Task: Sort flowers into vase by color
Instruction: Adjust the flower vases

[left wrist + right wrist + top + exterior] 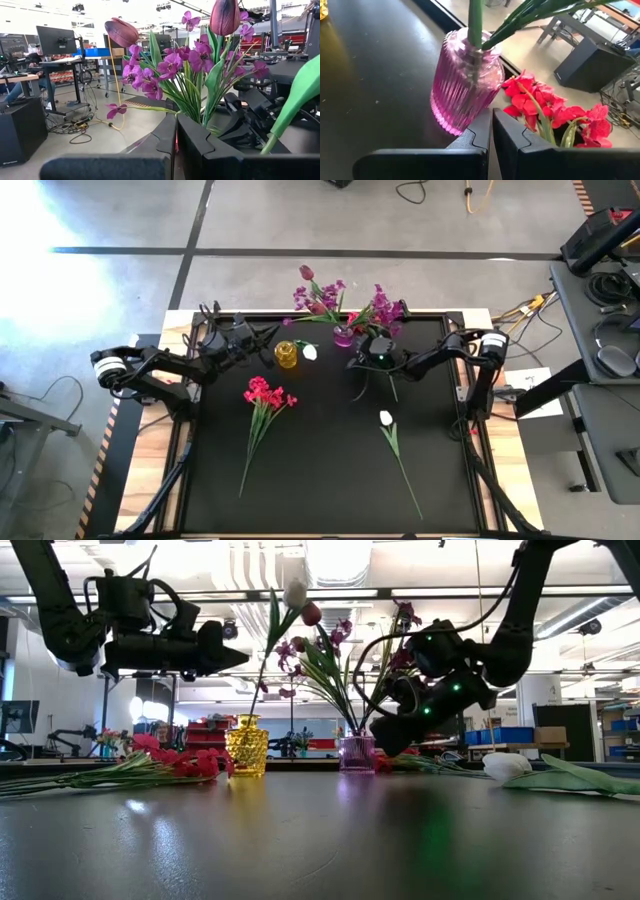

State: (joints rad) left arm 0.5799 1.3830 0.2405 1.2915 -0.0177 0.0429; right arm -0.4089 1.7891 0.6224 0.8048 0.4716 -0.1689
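A purple glass vase (343, 335) (465, 85) stands near the table's far edge and holds several purple sprays (170, 65). A yellow vase (287, 354) (246, 745) to its left holds one white tulip (310, 352). A red-pink spray (265, 395) and a white tulip (387, 418) lie flat on the table. Another red-pink spray (540, 107) lies just behind the purple vase. My left gripper (262, 346) (176, 135) is shut and hovers left of the yellow vase. My right gripper (360, 346) (490, 127) is shut, low beside the purple vase's base.
The black table top (320, 470) has bare room between the lying red-pink spray and the white tulip. Cables and a bench (600, 300) stand right of the table. The purple blooms lean out over the table's far edge (420, 315).
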